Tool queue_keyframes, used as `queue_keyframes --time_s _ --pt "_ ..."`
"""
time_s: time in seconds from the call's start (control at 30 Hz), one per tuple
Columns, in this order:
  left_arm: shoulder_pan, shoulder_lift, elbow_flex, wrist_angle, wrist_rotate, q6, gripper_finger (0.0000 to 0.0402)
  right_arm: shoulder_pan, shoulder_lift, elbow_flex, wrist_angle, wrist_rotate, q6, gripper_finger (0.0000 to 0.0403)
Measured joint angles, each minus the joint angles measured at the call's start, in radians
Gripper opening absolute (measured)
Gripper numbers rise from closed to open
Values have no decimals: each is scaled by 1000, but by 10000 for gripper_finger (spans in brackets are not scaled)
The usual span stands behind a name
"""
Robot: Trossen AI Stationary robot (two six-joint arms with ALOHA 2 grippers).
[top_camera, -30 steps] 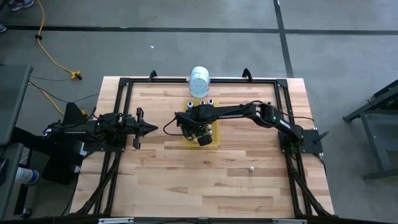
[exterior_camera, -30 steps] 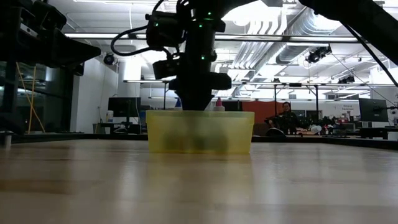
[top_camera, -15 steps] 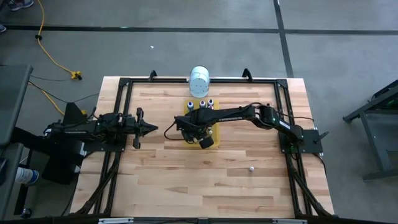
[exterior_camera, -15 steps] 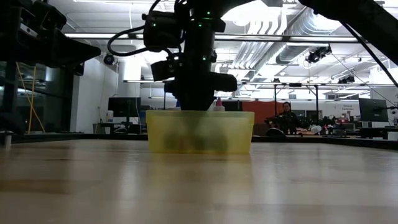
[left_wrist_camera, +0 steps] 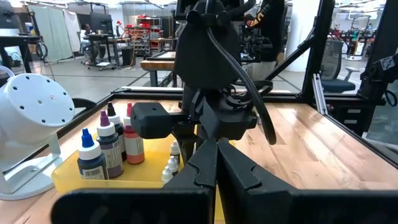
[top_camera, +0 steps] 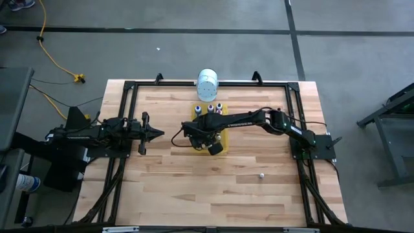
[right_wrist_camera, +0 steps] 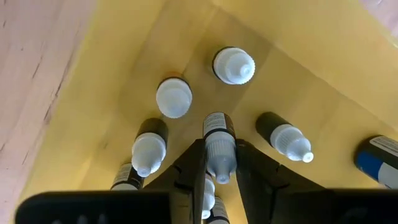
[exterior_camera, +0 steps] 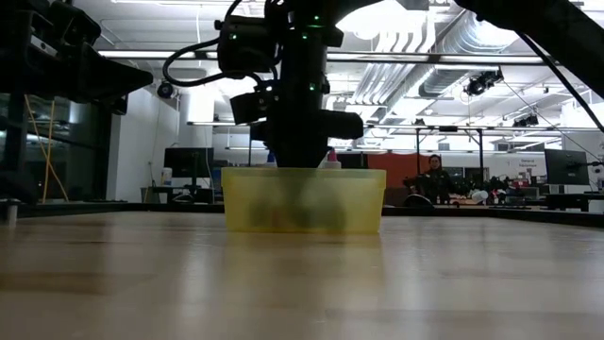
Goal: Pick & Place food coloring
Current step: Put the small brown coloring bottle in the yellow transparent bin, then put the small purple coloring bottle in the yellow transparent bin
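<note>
Surface (top_camera: 194, 181): pale wooden top inside a black frame; the yellow tray serves as landmark below.
White container (top_camera: 207, 84): large perforated cylinder lying just beyond the tray's far end, at the surface's back edge.
Yellow tray (top_camera: 195, 110): low-walled and translucent, mid-surface toward the back; in the low view its wall hides what stands inside.
Right arm: reaches across from the right side and hangs directly over the tray.
Left arm: waits well to the tray's left, its pincer (top_camera: 155, 134) fully closed, holding nothing, pointing at the tray.
Right pincer (right_wrist_camera: 219, 163): down inside the tray, jaws narrowed on a small bottle (right_wrist_camera: 217, 144), one dark finger on each side of its body, white cap toward the wrist camera.
Food coloring, tall (left_wrist_camera: 111, 149): four bottles, blue, purple, black and reddish, upright at the tray's far end.
Food coloring, small (right_wrist_camera: 173, 97): several white-capped bottles standing on the tray floor around the gripped one, near it but apart.
Stray item (top_camera: 261, 175): a tiny white thing on the bare surface, well apart from the tray, nearer the front.
Risk, slip: the hold looks to sit on a narrow, smooth bottle; a quick lift could let it twist or drop back.
Risk, knock: neighbours crowd the fingers; any sideways drift could topple them.
Risk, snag: clipping the tray wall on the way out could drag the tray.
</note>
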Motion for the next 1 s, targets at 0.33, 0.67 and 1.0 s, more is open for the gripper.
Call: queue_keyframes --time_s 0.33,0.67,1.0 --pt "0 0 0 0 0 0 0 0 0 0 0 2 0 85" --pt "0 0 0 0 0 0 0 6 0 0 0 15 0 144" --pt "0 0 0 0 0 0 0 6 0 0 1 149 23 150"
